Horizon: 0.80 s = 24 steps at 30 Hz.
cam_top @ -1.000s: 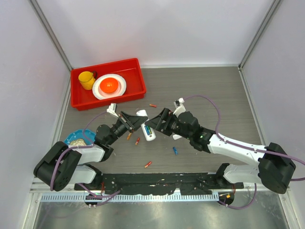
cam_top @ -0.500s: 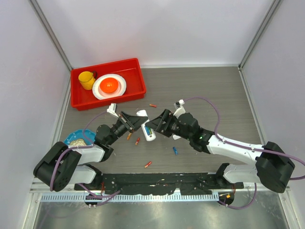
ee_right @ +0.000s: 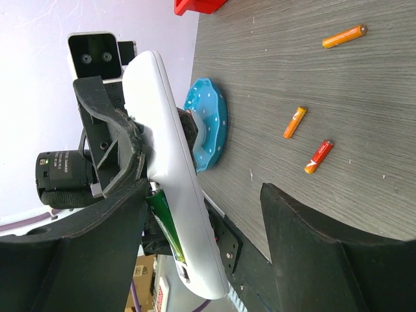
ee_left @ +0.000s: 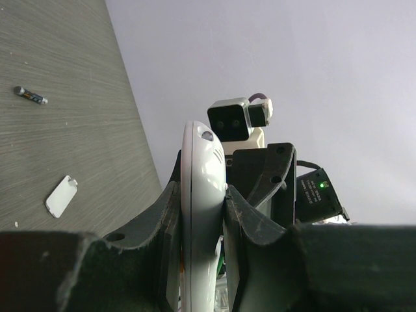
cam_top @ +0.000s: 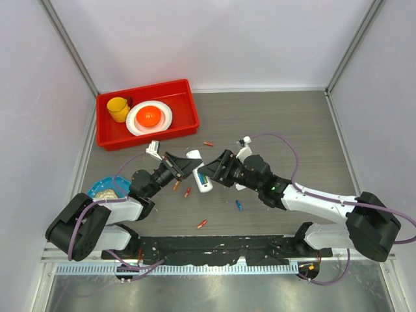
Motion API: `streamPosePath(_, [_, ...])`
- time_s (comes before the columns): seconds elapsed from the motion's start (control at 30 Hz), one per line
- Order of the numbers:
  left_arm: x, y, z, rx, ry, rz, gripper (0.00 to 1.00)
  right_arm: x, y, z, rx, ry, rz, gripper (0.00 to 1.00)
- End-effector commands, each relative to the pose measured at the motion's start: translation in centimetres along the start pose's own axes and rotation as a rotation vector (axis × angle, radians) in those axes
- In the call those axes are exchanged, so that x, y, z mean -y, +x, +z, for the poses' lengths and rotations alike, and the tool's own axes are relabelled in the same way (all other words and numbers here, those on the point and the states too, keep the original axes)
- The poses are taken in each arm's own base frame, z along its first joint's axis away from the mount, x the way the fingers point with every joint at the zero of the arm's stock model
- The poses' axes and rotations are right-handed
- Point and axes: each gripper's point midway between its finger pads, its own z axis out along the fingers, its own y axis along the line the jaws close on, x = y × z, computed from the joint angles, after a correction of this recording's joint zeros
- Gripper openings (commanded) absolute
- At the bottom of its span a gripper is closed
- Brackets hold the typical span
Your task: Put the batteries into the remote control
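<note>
My left gripper [cam_top: 187,168] is shut on the white remote control [cam_top: 199,174] and holds it on edge above the table; in the left wrist view the jaws pinch its sides [ee_left: 203,188]. A green battery [cam_top: 201,177] lies in the remote's open back slot, also seen in the right wrist view [ee_right: 162,218]. My right gripper [cam_top: 218,168] is open, its fingers [ee_right: 318,260] spread wide with the remote [ee_right: 166,149] against the left one. Loose batteries lie on the table: orange [cam_top: 208,143], red [cam_top: 188,192], blue [cam_top: 239,205], red [cam_top: 202,224]. The white cover piece [ee_left: 62,196] lies flat on the table.
A red bin [cam_top: 185,97] at the back left holds a yellow cup [cam_top: 118,108] and a white plate [cam_top: 162,120] with an orange bowl. A blue bowl [cam_top: 104,188] sits by the left arm. Grey walls enclose the table.
The right arm has edged slightly left toward the remote. The left gripper and the remote have not visibly moved.
</note>
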Motion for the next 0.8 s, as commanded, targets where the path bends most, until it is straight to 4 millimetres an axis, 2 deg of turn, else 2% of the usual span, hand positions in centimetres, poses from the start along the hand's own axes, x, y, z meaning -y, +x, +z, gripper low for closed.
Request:
streamPosePath(0.0, [8.4,-1.8,-0.2,0.082,0.316,0.108,0.00,0.2,0.3,0.1,-0.010,-0.017,0.015,0.74])
streamPosePath(0.77, [10.1,-2.5,0.0,0.109,0.359,0.122,0.00,1.2,1.5,0.1,-0.047,-0.019,0.037,0.70])
